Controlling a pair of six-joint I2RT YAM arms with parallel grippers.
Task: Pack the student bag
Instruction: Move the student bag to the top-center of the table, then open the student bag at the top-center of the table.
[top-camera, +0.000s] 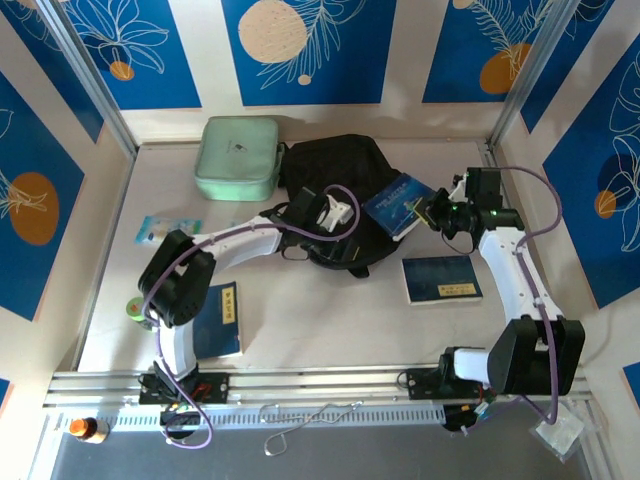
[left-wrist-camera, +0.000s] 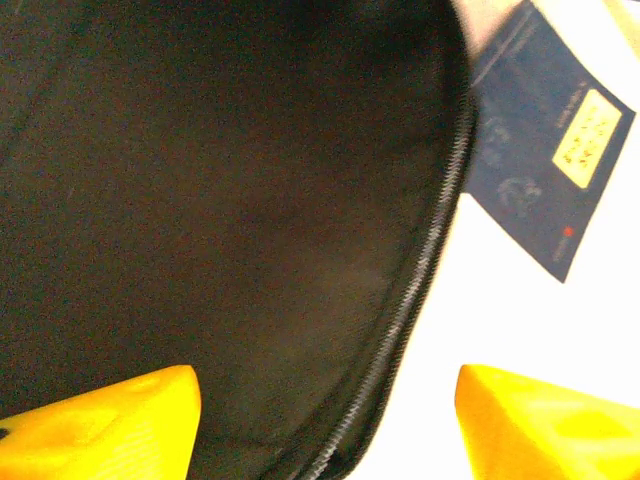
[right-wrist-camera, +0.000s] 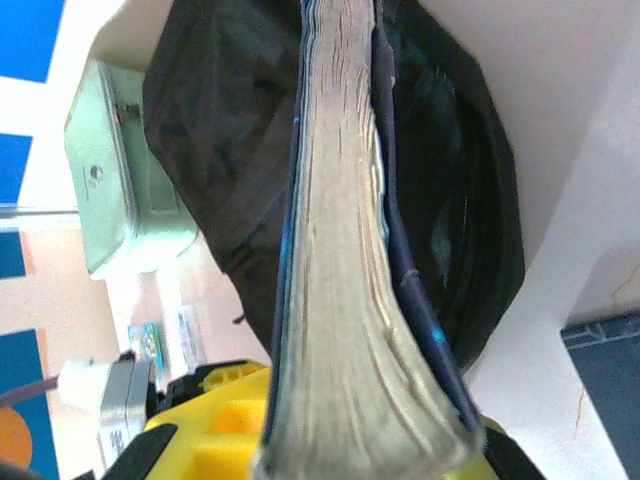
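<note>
We see the left gripper (left-wrist-camera: 325, 430) low over the bag (top-camera: 335, 165), its yellow fingers (left-wrist-camera: 110, 425) standing apart with nothing pinched between them. In its wrist view the bag's dark fabric lies under and ahead of the left-hand finger. The zipper (left-wrist-camera: 420, 270) runs forward through the gap between the two fingers, so the bag's edge sits inside that gap. Pale table shows ahead of the other finger. Past the edge, ahead and to this gripper's right, a blue cover (left-wrist-camera: 545, 130) with a yellow label shows; we cannot tell which book it belongs to.

The right gripper (top-camera: 437, 208) is clamped on a blue book (right-wrist-camera: 340, 250). In its wrist view the book stands edge-on, pages toward us, and reaches straight ahead from the fingers. The bag lies just beyond the book's far end, its black fabric spreading to both sides. From above, this gripper sits just off the bag's side, with the book tilted toward the bag. We cannot tell whether the two touch.

A second book (top-camera: 441, 278) lies flat on the table behind the right gripper, beside its arm. A mint case (top-camera: 237, 157) sits beyond the left gripper, just beside the bag.
</note>
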